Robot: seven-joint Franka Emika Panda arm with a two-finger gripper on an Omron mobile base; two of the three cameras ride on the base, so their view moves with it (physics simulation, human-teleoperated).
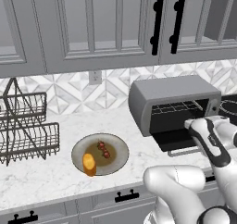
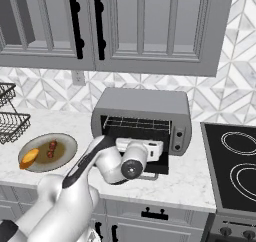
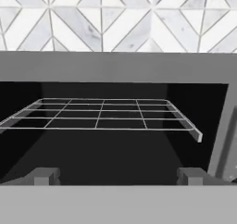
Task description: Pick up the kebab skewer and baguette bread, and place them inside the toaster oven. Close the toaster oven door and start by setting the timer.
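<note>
The gripper (image 3: 118, 176) stands with its jaws spread to their widest and nothing between them, aimed straight into the mouth of the toaster oven (image 2: 142, 106). In the hand view the two fingertips (image 3: 44, 176) sit far apart, low in front of the dark cavity, and the wire rack (image 3: 99, 114) lies level ahead of them, with open room above and below it. The rack's right front corner stops short of the oven's right wall.

The toaster oven door (image 1: 178, 142) hangs folded down in front of the oven, its bar handle toward the counter edge. In both base views the arm's wrist covers part of it.

Left of the oven, well apart from it, a round plate (image 1: 118, 159) rests on the marble counter (image 1: 46, 181). The kebab skewer (image 1: 103, 149) lies near the plate's middle, the baguette bread (image 1: 89, 164) at its near-left rim, the two just apart. Farther left stands a wire dish rack (image 1: 28, 126), cut off by the frame edge. Right of the oven lies a black cooktop (image 2: 235, 166), also cut off.
</note>
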